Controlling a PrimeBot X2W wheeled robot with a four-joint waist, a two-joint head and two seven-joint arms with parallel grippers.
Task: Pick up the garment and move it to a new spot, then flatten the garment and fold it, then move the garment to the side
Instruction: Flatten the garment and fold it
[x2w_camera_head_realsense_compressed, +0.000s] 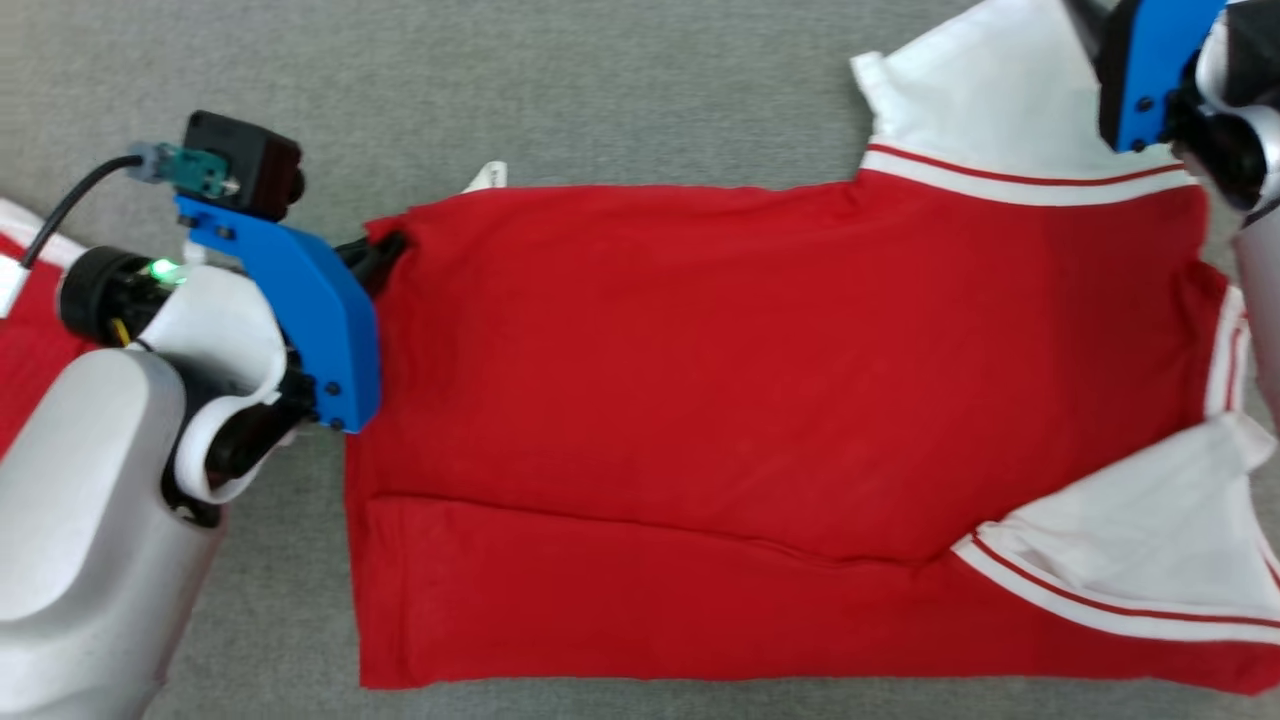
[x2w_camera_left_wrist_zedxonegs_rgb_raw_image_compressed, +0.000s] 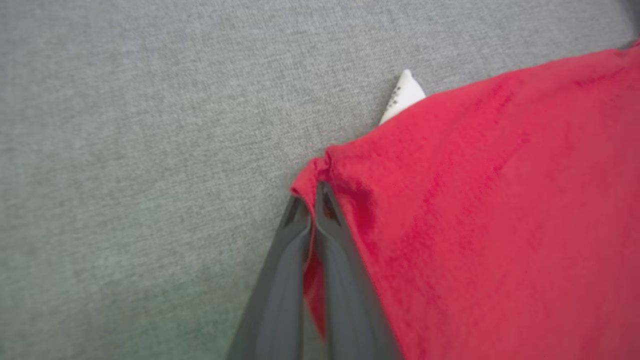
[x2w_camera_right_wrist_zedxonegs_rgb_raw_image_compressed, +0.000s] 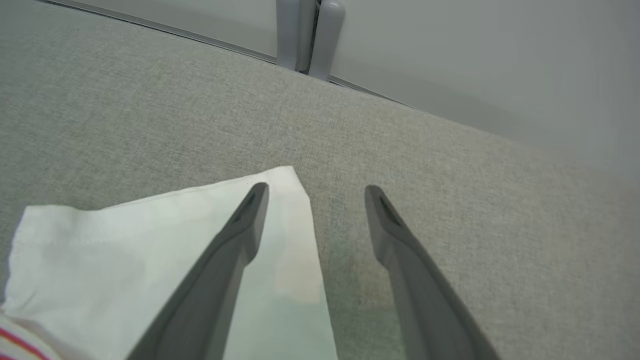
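On the grey cloth (x2w_camera_head_realsense_compressed: 600, 90) the shirt (x2w_camera_head_realsense_compressed: 700, 380) lies flat, long axis left to right; our left claw (x2w_camera_left_wrist_zedxonegs_rgb_raw_image_compressed: 311, 197) pinches its left corner, our right claw (x2w_camera_right_wrist_zedxonegs_rgb_raw_image_compressed: 315, 195) hangs spread above the white sleeve (x2w_camera_right_wrist_zedxonegs_rgb_raw_image_compressed: 125, 250).

Figure: We observed a grey woven surface (x2w_camera_head_realsense_compressed: 620, 90) that carried a red garment (x2w_camera_head_realsense_compressed: 700, 400) spread nearly flat from its middle to its right. The far white sleeve (x2w_camera_head_realsense_compressed: 990, 100) and the near white sleeve (x2w_camera_head_realsense_compressed: 1150, 540) lay at the right. A small white tag (x2w_camera_head_realsense_compressed: 488, 176) protruded at the garment's far edge. A second red-and-white cloth (x2w_camera_head_realsense_compressed: 20, 340) lay at the left edge.
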